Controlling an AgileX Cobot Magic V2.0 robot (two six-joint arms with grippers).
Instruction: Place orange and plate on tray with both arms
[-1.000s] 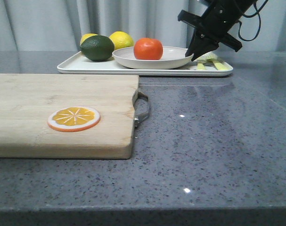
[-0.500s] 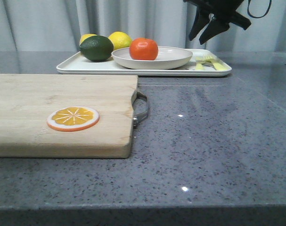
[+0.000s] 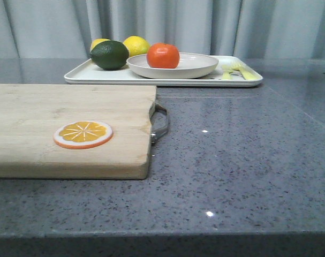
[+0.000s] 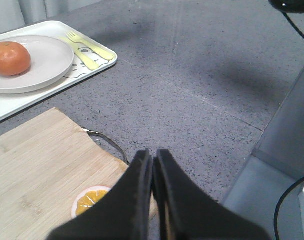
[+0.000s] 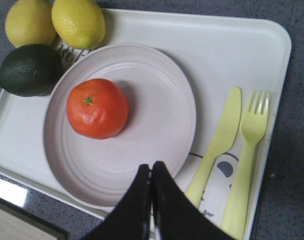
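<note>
Your right gripper (image 5: 150, 172) has its fingers pressed together and holds nothing; it hangs above the plate's (image 5: 162, 125) near rim. Your left gripper (image 4: 153, 162) is likewise closed and empty, poised over the cutting board's (image 4: 36, 165) corner, high above the table.

From the front, you see the orange (image 3: 163, 55) sitting in the plate (image 3: 197, 65), toward its 9 o'clock side, and the plate resting on the tray (image 3: 76, 76) at the table's 12 o'clock. A lime (image 3: 110, 54) and two lemons (image 3: 136, 45) lie on the tray at 9 o'clock of the plate; a yellow knife (image 5: 219, 140) and fork (image 5: 244, 160) lie at its 3 o'clock.

Half a second ago your right gripper showed open at the front view's upper right; it has now gone from that view.
</note>
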